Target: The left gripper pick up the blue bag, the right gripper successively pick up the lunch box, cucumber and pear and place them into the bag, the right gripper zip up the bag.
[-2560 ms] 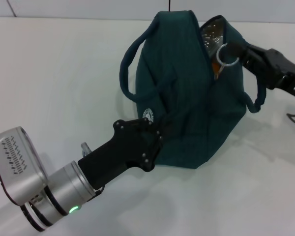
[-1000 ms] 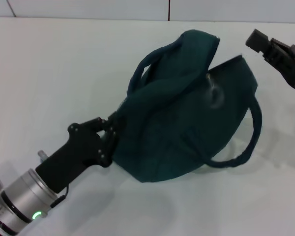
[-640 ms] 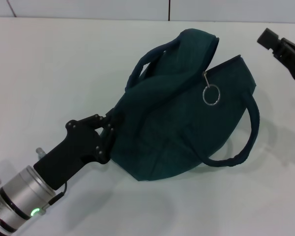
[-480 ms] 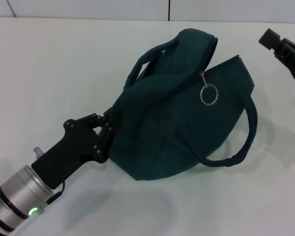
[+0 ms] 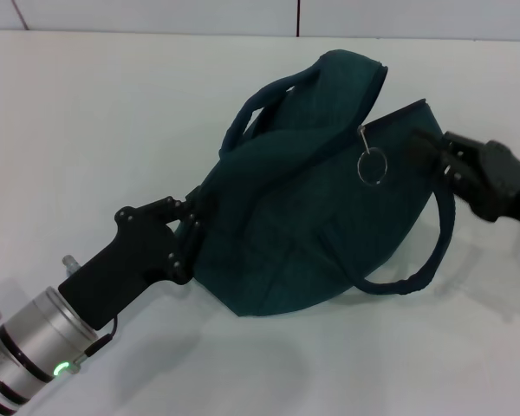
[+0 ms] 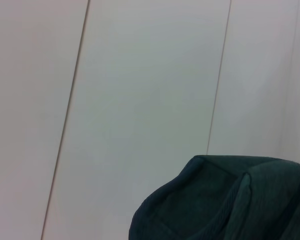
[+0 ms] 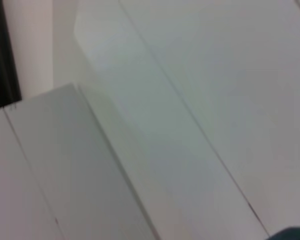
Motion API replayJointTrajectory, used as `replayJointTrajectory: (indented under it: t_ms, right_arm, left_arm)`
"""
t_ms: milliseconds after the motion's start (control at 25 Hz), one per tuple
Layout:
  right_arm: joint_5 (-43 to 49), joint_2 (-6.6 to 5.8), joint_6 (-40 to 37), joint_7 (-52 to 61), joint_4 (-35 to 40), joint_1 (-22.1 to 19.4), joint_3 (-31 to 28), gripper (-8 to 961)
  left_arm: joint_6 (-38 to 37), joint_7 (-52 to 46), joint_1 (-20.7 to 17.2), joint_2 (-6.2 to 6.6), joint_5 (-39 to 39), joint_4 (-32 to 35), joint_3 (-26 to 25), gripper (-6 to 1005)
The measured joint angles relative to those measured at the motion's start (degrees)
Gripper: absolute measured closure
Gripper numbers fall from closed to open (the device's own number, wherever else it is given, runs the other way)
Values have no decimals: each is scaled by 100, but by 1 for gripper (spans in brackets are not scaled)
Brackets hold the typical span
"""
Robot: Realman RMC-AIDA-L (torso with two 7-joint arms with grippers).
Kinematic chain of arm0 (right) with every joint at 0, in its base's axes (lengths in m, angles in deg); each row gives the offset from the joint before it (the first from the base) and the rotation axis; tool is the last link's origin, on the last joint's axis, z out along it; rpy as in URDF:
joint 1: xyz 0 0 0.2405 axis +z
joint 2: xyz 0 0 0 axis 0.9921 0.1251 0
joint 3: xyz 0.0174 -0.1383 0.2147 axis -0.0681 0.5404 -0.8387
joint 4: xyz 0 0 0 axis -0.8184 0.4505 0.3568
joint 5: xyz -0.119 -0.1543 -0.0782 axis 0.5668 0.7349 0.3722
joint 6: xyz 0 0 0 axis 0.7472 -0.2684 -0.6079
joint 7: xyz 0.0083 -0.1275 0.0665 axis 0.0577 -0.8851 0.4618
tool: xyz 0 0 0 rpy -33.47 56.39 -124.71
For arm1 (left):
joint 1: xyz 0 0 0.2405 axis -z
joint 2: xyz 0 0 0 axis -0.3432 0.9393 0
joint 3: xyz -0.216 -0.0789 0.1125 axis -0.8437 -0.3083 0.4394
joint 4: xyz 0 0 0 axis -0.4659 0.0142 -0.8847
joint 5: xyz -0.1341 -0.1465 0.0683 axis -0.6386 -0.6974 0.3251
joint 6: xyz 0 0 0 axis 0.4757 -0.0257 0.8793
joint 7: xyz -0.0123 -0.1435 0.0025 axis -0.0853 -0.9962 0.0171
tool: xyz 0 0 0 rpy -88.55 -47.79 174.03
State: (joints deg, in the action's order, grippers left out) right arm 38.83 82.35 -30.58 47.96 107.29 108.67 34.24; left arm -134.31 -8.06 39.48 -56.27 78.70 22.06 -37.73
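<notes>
The blue bag (image 5: 312,208) lies slumped on its side on the white desk (image 5: 87,121), only partly zipped, its silver ring pull (image 5: 372,166) hanging on the upper face. The left end effector (image 5: 187,227) is clenched on the bag's left edge. The right end effector (image 5: 426,149) sits just beside the bag's right side, near the handle (image 5: 433,251); whether it grips anything cannot be told

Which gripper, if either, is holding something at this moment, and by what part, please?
The left gripper grips the blue bag by the fabric at its near-left end. The right gripper sits beside the bag's right side, holding nothing visibly.
</notes>
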Motion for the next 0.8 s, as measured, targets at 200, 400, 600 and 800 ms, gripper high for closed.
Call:
replayJointTrajectory:
  t_ms: [200, 400, 600, 800]
  right_arm:
    - [108, 15, 219, -153, -6, 41, 146, 685]
    - [120, 20, 354, -243, 15, 98, 236, 582]
    - [122, 24, 471, -251, 50, 175, 229, 389]
    - [155, 47, 644, -210, -53, 399, 347, 340]
  left_arm:
    - [0, 0, 10, -5, 0, 9, -2, 933]
    - [0, 0, 10, -5, 0, 8, -3, 932]
    - [-1, 0, -3, -3, 0, 9, -3, 933]
    - [-2, 0, 9, -2, -2, 9, -2, 932]
